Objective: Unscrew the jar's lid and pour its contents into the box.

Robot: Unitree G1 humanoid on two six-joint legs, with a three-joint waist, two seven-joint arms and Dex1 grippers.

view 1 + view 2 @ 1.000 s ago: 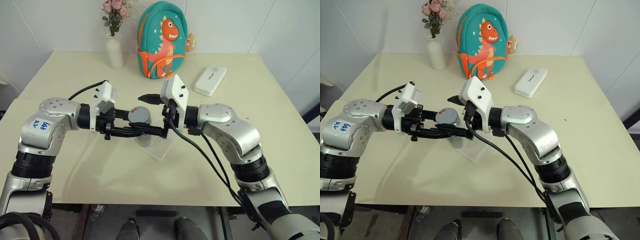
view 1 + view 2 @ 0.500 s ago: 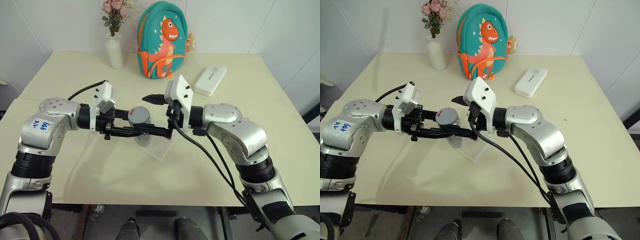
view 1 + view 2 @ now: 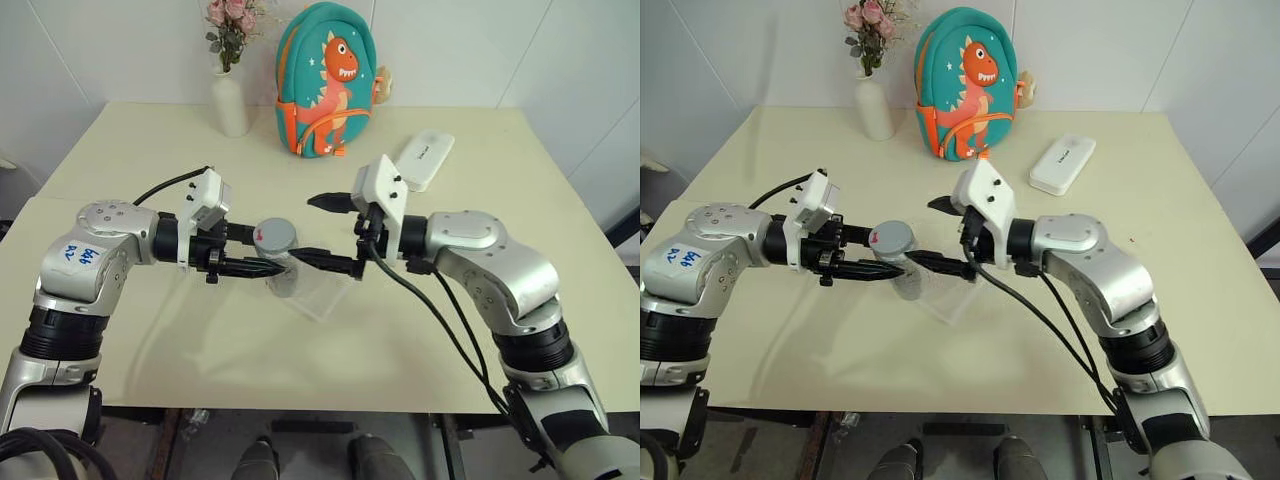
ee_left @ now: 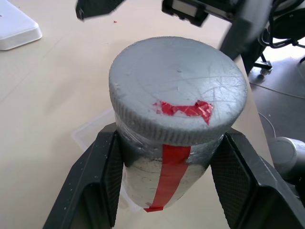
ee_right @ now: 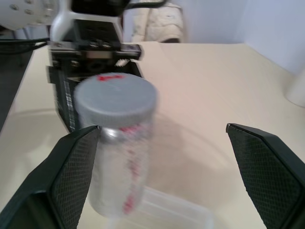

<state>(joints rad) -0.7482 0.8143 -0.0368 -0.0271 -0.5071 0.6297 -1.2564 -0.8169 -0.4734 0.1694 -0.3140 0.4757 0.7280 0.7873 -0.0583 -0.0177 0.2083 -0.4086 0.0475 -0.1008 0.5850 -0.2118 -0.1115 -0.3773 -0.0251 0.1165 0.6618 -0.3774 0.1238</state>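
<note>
The jar [image 3: 281, 268], its lid [image 3: 274, 235] still on, is upright above the clear box [image 3: 318, 293] on the worktop [image 3: 480, 210], clamped below the lid by the left tool [image 4: 164, 183]. The right tool [image 3: 322, 230] stands wide open just beside it, empty.

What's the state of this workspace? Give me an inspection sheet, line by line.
Surface: cream table, bare near the front edge.
Job's things: silvery plastic jar with grey screw lid on; clear shallow plastic box beneath it.
Clutter: white flower vase, teal dinosaur backpack, white oblong case.
Hands: left hand shut on jar; right hand open, off the lid.
Cables: black cables along both arms.
Surroundings: white walls.
</note>
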